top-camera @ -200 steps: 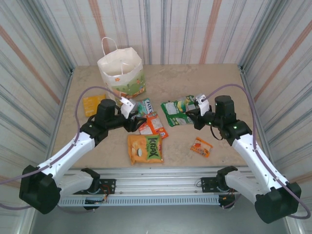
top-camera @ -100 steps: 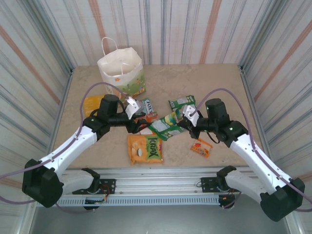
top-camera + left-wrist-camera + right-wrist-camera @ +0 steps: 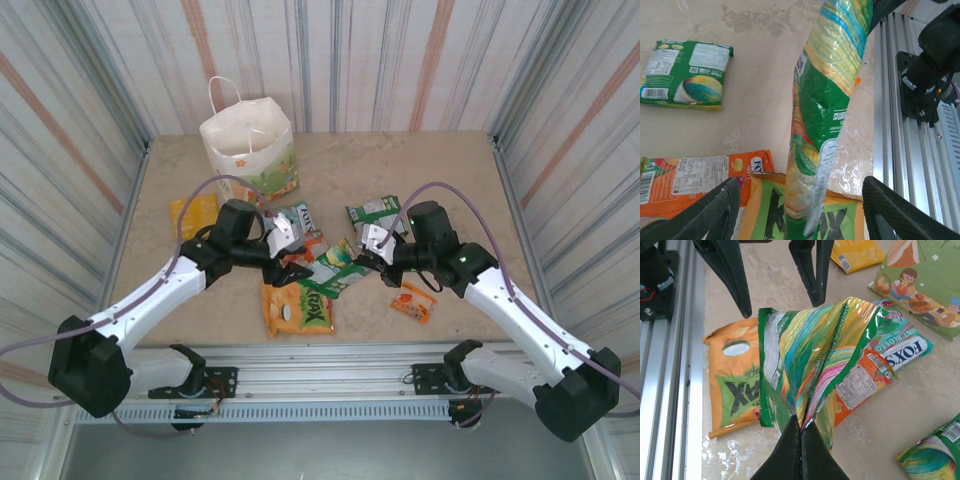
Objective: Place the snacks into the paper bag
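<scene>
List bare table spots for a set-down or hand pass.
Widest: the back right, between the paper bag, the lying green packet and the right wall. Smaller: the near-left strip, bounded by the yellow packet and big orange packet, though the left arm crosses above it. Crowded: the centre, packets overlapping under the held packet.

Both arms reaching inward, left tool spread open, right tool pinching green packet.

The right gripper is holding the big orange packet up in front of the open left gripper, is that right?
No. The right gripper holds the green packet, as the right wrist view shows; the big orange packet lies on the table. The left gripper is open.
</scene>
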Tool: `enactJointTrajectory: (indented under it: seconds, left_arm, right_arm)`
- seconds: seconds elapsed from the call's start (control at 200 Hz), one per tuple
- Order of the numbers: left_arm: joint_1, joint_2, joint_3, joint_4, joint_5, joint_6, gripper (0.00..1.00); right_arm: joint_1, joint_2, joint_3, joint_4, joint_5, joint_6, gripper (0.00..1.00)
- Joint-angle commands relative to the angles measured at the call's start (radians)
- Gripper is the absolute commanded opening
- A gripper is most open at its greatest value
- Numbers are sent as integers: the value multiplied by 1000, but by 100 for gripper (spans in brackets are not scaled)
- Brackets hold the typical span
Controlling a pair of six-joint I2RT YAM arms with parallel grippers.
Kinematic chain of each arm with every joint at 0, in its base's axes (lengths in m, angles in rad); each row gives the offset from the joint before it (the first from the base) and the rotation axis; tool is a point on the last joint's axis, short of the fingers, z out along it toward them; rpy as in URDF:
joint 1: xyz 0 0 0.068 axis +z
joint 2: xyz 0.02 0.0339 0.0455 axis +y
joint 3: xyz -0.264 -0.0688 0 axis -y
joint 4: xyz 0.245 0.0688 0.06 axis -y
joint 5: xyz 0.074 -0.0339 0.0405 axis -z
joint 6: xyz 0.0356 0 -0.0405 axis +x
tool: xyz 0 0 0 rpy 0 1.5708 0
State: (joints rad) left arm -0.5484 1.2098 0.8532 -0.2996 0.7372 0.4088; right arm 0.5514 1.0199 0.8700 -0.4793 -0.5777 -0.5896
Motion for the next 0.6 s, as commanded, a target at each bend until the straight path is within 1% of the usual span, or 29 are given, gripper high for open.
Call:
enactJointTrajectory:
  seconds: [0.0, 0.115, 0.21, 0.241, 0.286, 0.411, 0.441, 0.496, 0.591]
  left_arm:
    - [-11, 20, 19, -44, 31, 51, 68]
    - [-17, 46, 25, -45, 32, 63, 67]
    - [-31, 78, 49, -60, 31, 80, 64]
    - [-36, 88, 57, -62, 34, 92, 59]
    - [-41, 106, 70, -77, 44, 110, 55]
    - [-47, 142, 95, -93, 45, 125, 50]
    - [-46, 146, 99, -94, 46, 127, 46]
    - [-47, 149, 108, -100, 43, 124, 43]
    - [-45, 141, 116, -99, 34, 110, 30]
  right_arm:
    - [12, -3, 35, 37, -40, -26, 0]
    - [13, -6, 35, 52, -33, -27, 0]
    - [13, -3, 35, 69, -33, -26, 0]
    - [13, -1, 35, 74, -35, -22, 0]
    - [15, 1, 35, 82, -35, -20, 0]
    - [19, -1, 29, 110, -21, -9, 0]
    - [18, -3, 28, 116, -18, -9, 0]
    - [19, -5, 24, 126, -13, -7, 0]
    - [18, -6, 18, 135, -4, -3, 0]
